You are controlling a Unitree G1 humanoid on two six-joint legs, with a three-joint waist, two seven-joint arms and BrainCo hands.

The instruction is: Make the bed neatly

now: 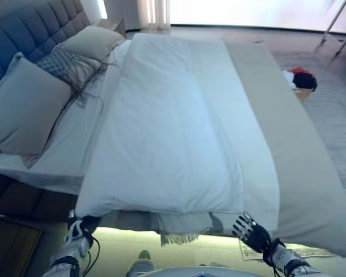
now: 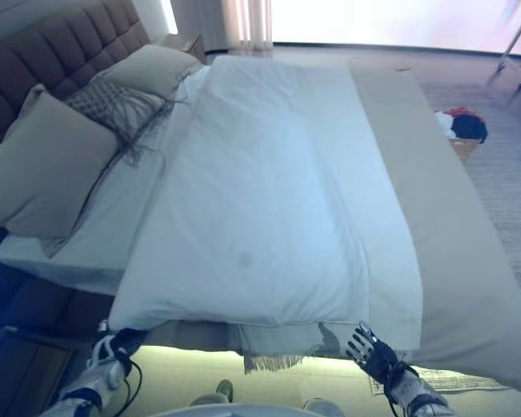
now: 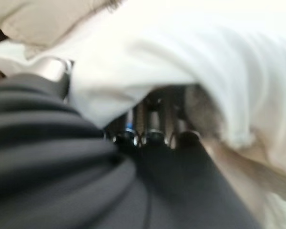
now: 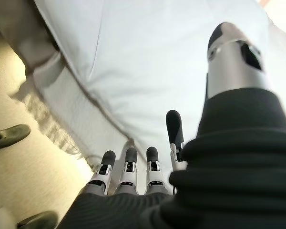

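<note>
A white duvet (image 1: 173, 133) lies along the middle of the bed, its near edge hanging over the side in front of me. A beige runner (image 1: 288, 144) covers the bed to its right. Pillows (image 1: 23, 107) and a fringed patterned cushion (image 1: 69, 64) lie at the left by the headboard (image 1: 29, 29). My left hand (image 1: 81, 226) is just under the duvet's near left corner, and in the left wrist view (image 3: 148, 131) it reaches in beneath the white cloth (image 3: 181, 62). My right hand (image 1: 251, 231) is open just below the duvet's near right edge (image 4: 133, 62), touching nothing.
A fringed grey throw (image 1: 179, 235) hangs out under the duvet's near edge. A box of red, white and dark clothes (image 1: 300, 81) stands on the rug at the right. The edge of a patterned rug lies on the floor by my right hand. A nightstand (image 1: 112, 24) stands at the back left.
</note>
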